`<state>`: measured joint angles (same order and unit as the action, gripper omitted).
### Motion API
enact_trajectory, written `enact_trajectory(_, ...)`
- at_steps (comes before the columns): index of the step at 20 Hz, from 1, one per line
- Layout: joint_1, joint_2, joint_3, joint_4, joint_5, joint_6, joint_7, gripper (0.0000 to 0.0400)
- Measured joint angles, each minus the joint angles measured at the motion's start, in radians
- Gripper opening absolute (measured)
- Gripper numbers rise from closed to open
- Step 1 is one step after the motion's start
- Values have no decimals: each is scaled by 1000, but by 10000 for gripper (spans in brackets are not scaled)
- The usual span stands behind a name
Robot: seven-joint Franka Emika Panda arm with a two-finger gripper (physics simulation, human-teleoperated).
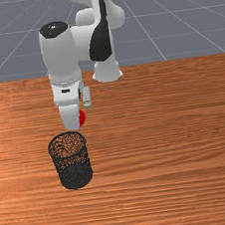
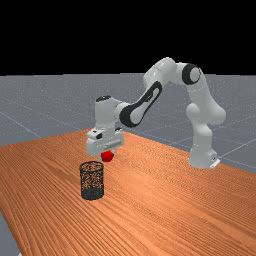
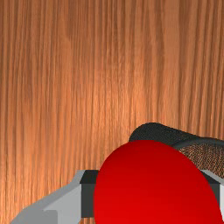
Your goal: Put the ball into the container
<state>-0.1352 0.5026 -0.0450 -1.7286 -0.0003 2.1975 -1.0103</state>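
Pinching the ball (image 2: 107, 156) across its middle, likely light, slippery, my wide-spread claw (image 3: 151, 195) has the bin (image 1: 76, 175) at front-view seven o'clock.

I count one ball (image 3: 153, 183), one mesh container (image 1: 76, 175), one wooden table (image 1: 169, 147) and one robot arm (image 2: 201, 142); on the arm there is one gripper (image 2: 107, 155), and on that gripper there are two fingers (image 3: 87, 199)

Front view facing the arm (image 1: 61, 56), far view farther, wrist downward
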Motion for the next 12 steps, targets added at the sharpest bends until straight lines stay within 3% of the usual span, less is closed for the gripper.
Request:
enact_trajectory(6,13,-2,-11,6,-18,-14,35,279)
enact_trajectory(8,2,-30,-1,-32,6,35,15,279)
enact_trajectory(12,2,-51,-1,-32,7,21,14,279)
